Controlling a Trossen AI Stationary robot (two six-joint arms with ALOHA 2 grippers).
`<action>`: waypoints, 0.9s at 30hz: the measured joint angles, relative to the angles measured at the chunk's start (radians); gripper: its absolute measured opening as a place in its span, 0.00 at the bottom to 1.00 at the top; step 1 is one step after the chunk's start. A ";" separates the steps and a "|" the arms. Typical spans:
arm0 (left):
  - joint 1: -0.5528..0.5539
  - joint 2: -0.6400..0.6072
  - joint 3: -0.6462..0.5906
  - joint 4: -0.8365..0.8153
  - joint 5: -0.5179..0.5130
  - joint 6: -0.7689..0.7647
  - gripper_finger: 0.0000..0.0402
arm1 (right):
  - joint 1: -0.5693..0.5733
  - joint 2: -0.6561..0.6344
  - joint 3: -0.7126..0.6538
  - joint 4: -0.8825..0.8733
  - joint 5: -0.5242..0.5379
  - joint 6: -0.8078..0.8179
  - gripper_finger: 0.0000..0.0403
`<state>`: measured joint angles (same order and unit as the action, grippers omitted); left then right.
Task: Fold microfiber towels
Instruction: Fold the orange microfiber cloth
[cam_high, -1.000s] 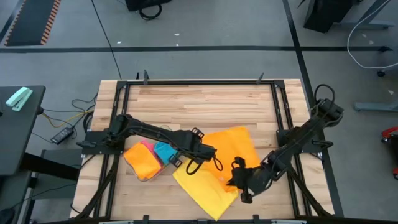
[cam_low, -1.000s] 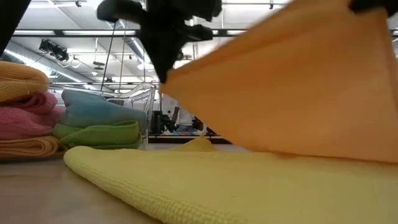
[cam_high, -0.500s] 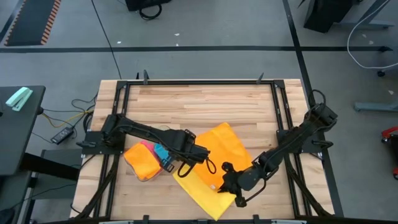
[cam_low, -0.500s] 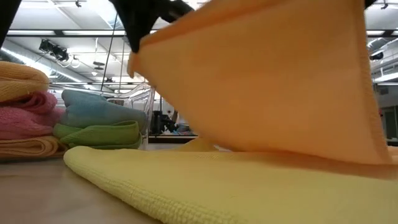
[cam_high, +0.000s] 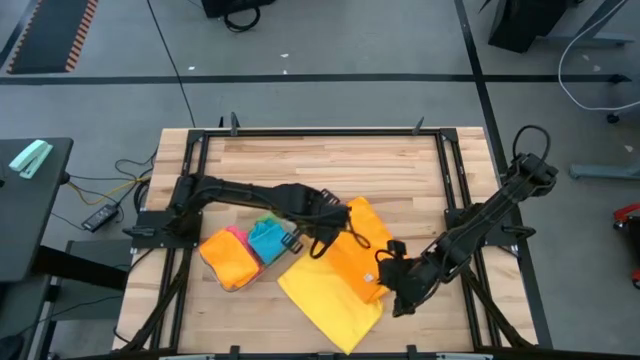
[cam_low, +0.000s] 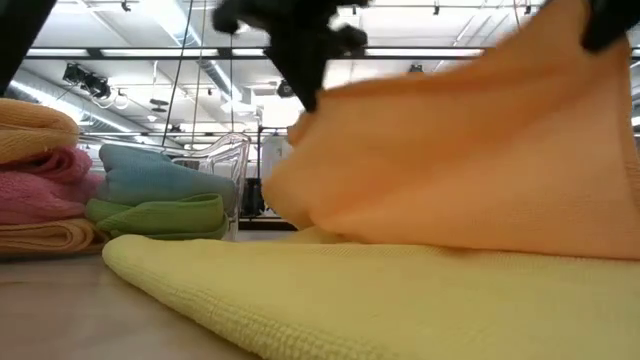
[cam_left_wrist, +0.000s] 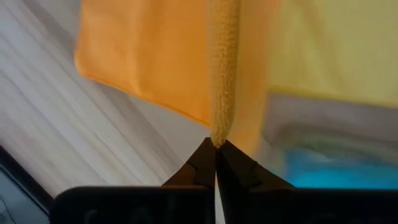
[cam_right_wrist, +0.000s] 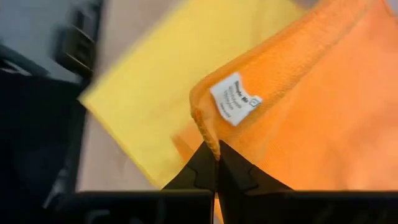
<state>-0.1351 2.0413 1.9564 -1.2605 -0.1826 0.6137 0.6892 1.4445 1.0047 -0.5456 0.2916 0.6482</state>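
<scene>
the orange towel (cam_high: 358, 252) hangs lifted over the yellow towel (cam_high: 325, 305) (spread flat on the table (cam_high: 330, 165)), pinched at two corners: left gripper (cam_high: 338, 219) clamps one, right gripper (cam_high: 385, 272) clamps the tagged one.

Even overhead light, soft shadows; low and wrist views motion-blurred.
</scene>
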 joint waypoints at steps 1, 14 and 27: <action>0.011 0.013 0.000 0.020 0.000 0.001 0.04 | 0.000 0.002 -0.001 -0.030 -0.001 0.020 0.02; 0.091 0.188 -0.001 0.272 -0.054 0.163 0.05 | -0.015 0.040 -0.094 -0.104 -0.048 0.281 0.02; 0.129 0.273 0.001 0.553 -0.053 0.286 0.05 | -0.012 0.045 -0.183 -0.082 -0.096 0.481 0.02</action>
<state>-0.0065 2.3143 1.9575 -0.7079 -0.2357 0.8996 0.6773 1.4895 0.8217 -0.6275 0.1952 1.1293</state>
